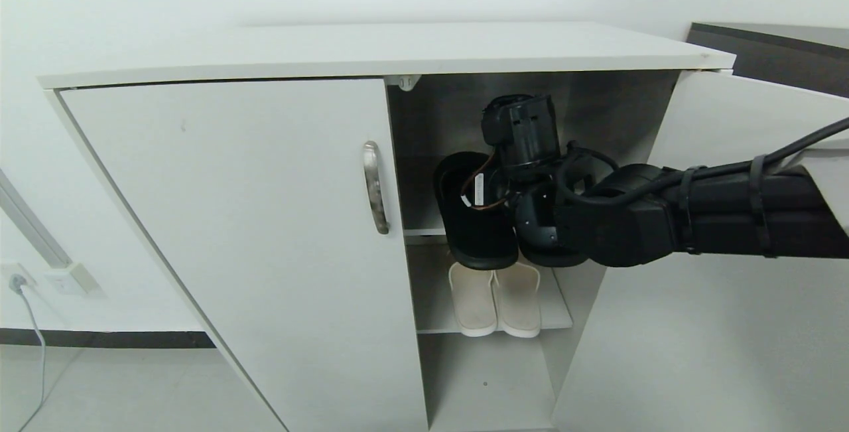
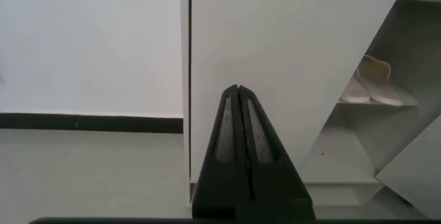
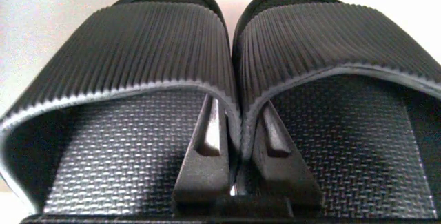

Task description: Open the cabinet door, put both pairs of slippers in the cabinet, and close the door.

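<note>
The white cabinet (image 1: 398, 47) stands with its right door (image 1: 729, 127) swung open and its left door (image 1: 232, 219) closed. My right gripper (image 3: 238, 148) is shut on the pair of black slippers (image 1: 474, 219), its fingers (image 3: 207, 141) pinching the two adjoining inner edges together. The black slippers (image 3: 158, 52) hang steeply tilted inside the open compartment, at the level of the upper shelf (image 1: 424, 231). Below them a pair of white slippers (image 1: 494, 299) lies side by side on the lower shelf (image 1: 431, 319). My left gripper (image 2: 238, 124) is shut on nothing, low in front of the closed door; the white slippers (image 2: 372, 86) lie off to its side.
A metal handle (image 1: 375, 186) sits on the closed door's inner edge. A wall socket (image 1: 66, 279) with a cable (image 1: 33, 346) is at the far left, near the floor. The compartment's bottom (image 1: 487, 385) is bare.
</note>
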{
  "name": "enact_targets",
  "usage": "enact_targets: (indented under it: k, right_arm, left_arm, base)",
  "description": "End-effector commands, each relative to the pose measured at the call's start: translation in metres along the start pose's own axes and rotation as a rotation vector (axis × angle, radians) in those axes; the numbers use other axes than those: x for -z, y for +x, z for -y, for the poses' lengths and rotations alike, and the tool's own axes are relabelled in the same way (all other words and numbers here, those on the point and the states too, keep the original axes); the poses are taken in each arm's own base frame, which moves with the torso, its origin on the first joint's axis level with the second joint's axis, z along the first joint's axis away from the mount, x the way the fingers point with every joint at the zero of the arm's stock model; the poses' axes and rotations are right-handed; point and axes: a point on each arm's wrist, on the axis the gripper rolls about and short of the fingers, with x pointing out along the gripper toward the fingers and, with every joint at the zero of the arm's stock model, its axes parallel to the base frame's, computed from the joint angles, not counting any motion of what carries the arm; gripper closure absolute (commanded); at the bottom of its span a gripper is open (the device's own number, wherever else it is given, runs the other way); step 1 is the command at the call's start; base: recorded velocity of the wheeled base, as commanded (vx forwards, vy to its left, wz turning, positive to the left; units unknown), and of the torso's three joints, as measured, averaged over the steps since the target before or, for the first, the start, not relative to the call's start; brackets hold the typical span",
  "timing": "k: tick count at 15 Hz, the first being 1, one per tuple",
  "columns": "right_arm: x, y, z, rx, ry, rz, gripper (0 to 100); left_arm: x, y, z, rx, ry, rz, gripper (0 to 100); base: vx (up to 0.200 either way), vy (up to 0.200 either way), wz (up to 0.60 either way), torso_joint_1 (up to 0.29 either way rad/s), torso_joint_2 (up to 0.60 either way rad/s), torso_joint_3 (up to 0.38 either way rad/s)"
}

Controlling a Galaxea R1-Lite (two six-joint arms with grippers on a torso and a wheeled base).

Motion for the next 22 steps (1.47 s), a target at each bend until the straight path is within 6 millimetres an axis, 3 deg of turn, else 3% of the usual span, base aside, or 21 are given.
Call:
enact_targets:
  k: [1,7,14,15,19,22]
  right_arm:
    - [-0.001,0.009,-0.002,0.008,0.009,0.01,100]
    - [0.005,0.027,0.002,0.04,-0.004,0.002,100]
    - [0.008,0.029,0.001,0.04,-0.006,-0.004,100]
    - [0.008,0.029,0.001,0.04,-0.006,-0.004,0]
    - [0.008,0.022,0.003,0.036,-0.011,-0.01,0]
    - [0.005,-0.008,0.005,0.005,-0.025,-0.018,0]
  left_arm:
    - [0.0,0.0,0.0,-0.001,-0.001,-0.001,100]
    - [0.0,0.0,0.0,-0.001,-0.001,-0.001,100]
    - [0.0,0.0,0.0,-0.001,-0.001,-0.001,100]
    - [0.0,0.0,0.0,0.0,-0.001,-0.001,100]
    - [0.0,0.0,0.0,-0.001,-0.001,-0.001,100]
    - [0.0,0.0,0.0,-0.001,-0.001,-0.001,100]
  base:
    - [0.0,0.0,0.0,0.0,0.0,0.0]
    - [0.0,0.0,0.0,0.0,0.0,0.0]
    - [0.0,0.0,0.0,0.0,0.0,0.0]
    - [0.0,0.0,0.0,0.0,0.0,0.0]
    - [0.0,0.0,0.0,0.0,0.0,0.0]
    - [0.0,0.0,0.0,0.0,0.0,0.0]
